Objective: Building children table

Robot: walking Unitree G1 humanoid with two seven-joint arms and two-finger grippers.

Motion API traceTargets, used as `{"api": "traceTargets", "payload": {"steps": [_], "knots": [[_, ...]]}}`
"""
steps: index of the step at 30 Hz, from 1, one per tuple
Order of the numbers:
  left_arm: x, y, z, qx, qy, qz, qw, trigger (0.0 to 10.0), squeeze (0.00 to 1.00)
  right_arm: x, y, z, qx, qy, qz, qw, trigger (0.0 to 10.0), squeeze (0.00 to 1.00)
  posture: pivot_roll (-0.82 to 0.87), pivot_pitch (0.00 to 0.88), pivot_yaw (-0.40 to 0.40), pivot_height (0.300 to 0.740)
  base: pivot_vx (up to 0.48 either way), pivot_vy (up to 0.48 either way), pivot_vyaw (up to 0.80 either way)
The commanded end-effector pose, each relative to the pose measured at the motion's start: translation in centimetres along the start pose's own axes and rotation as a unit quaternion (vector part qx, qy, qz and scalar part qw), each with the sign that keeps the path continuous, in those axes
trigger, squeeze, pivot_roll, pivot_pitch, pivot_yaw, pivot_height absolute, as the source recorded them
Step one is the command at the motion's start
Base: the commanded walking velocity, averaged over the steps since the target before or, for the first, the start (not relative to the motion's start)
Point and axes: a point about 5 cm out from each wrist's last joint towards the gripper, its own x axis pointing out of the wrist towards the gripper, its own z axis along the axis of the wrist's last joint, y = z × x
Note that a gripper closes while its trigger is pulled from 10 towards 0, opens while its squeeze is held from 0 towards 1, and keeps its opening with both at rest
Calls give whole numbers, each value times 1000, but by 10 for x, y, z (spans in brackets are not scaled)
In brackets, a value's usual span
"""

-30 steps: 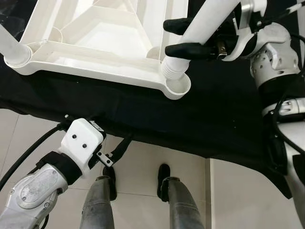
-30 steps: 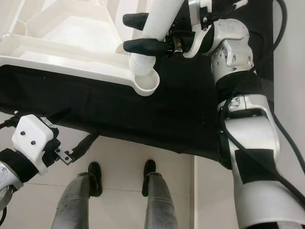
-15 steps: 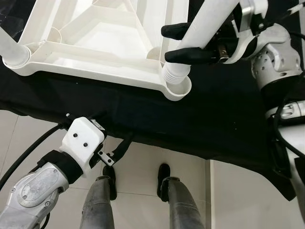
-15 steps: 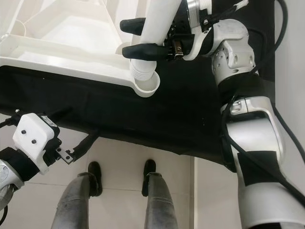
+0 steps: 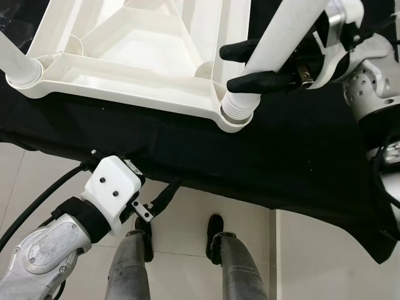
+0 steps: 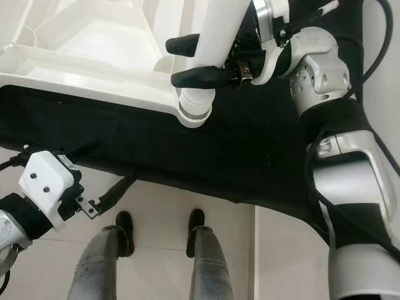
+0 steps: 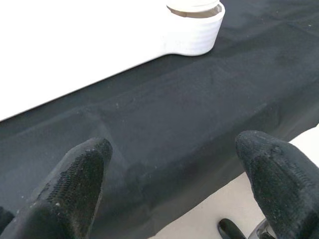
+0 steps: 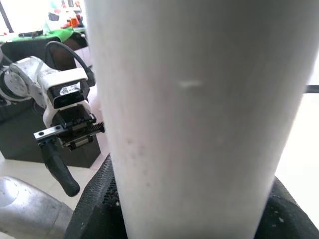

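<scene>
A: Left eye view first. Upturned white table top (image 5: 125,62) lying on the black cloth (image 5: 300,156), near corner socket (image 5: 236,119) right at the cloth's front part. Right gripper (image 5: 253,65) clamped on the white leg (image 5: 284,37), one finger either side.

B: Any change from a second ago?

A: Yes. Ribbed end of the leg hung over the socket's rim before, tilted and off to one side; now held over the socket, ridges still showing. Not yet seated.

B: And the left arm?

A: Left gripper (image 5: 156,203) low beside the cloth's front edge, above the tiled floor (image 5: 187,225), near the robot's own legs. Idle, hardly shifted.

B: Right eye view?

A: Same story: leg (image 6: 219,31) held over the corner socket, slightly leaning.

B: Left wrist view?

A: Fingers (image 7: 75,184) spread wide apart, nothing between them; cloth and the table's corner (image 7: 194,32) beyond.

B: Right wrist view?

A: Leg (image 8: 194,114) pinched between the dark pads (image 8: 94,209), very close. Next likely a turn or a push to lock the leg in.
</scene>
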Motion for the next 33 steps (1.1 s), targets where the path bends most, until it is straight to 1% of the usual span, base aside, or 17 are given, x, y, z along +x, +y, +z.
{"api": "traceTargets", "payload": {"steps": [1, 3, 6, 16, 23, 25, 33], "knots": [[-2, -6, -1, -2, 3, -19, 1000, 10000, 0, 2, 12, -35, 77, 36, 20, 996, 10000, 0, 158, 552, -102, 740, 0, 0, 0], [-1, -6, -1, -2, 3, -19, 1000, 10000, 0, 4, 13, -35, 79, 36, 27, 996, 10000, 0, 159, 551, -102, 740, 0, 0, 0], [-1, -6, -1, -1, 2, -20, 1000, 10000, 0, 11, 19, -38, 88, 35, 54, 994, 10000, 0, 158, 550, -104, 740, 0, 0, 0], [0, -8, -1, 0, 0, -23, 1000, 10000, 0, 18, 24, -38, 96, 33, 81, 992, 10000, 0, 151, 546, -109, 740, 0, 0, 0], [1, -8, -1, 1, -2, -23, 1000, 10000, 0, 21, 20, -40, 89, 33, 75, 993, 10000, 0, 147, 546, -112, 740, 0, 0, 0], [1, -9, -1, 1, -3, -24, 1000, 10000, 0, 19, 15, -41, 76, 33, 57, 995, 10000, 0, 150, 546, -112, 740, 0, 0, 0], [2, -9, -1, 3, -3, -25, 1000, 10000, 0, 14, 10, -40, 65, 36, 40, 996, 10000, 0, 146, 546, -109, 740, 0, 0, 0]]}}
